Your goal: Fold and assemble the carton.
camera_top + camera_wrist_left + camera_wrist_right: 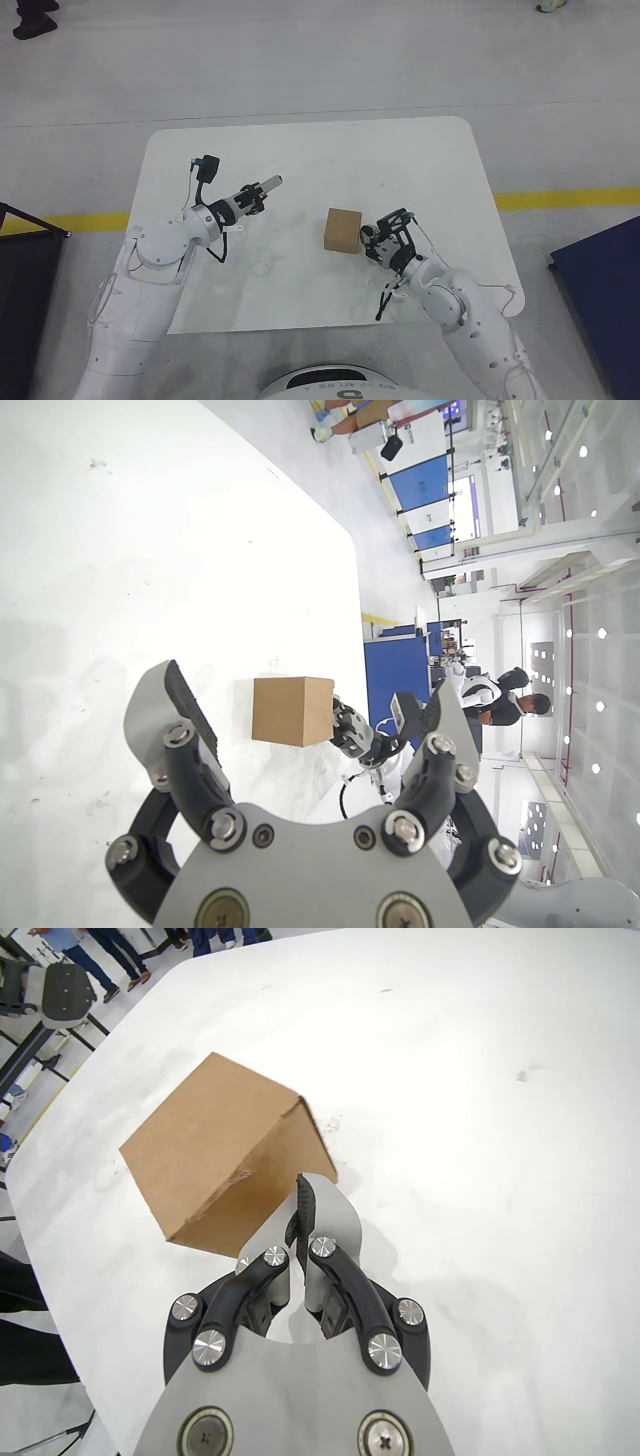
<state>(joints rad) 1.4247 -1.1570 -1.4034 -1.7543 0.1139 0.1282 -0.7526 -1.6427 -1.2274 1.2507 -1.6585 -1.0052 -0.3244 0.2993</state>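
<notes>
Top view over the white table (300, 150): a small brown cardboard carton (343, 230) stands near the table's middle, folded into a closed cube, with the right gripper (370, 238) against its side and the left gripper (271, 184) well apart across bare tabletop. From the right wrist view, the right gripper (301, 1198) is clenched, its fingers (320, 1208) pressed together with nothing between them. Their tips touch, or come very close to, a side panel of the carton (210, 1148), where a creased seam runs along one edge. From the left wrist view, the left gripper (307, 680) hovers above the table with jaws spread wide and empty, facing the carton (292, 710). The right gripper (345, 727) meets the box on its right side. The box looks nearly finished, and the step in hand appears to be seating that last side panel. Doing it well likely means pushing squarely and gently on the panel near the seam, since so light a box could slide or tip. Bracing the opposite face with the free left gripper would probably keep it in place.
</notes>
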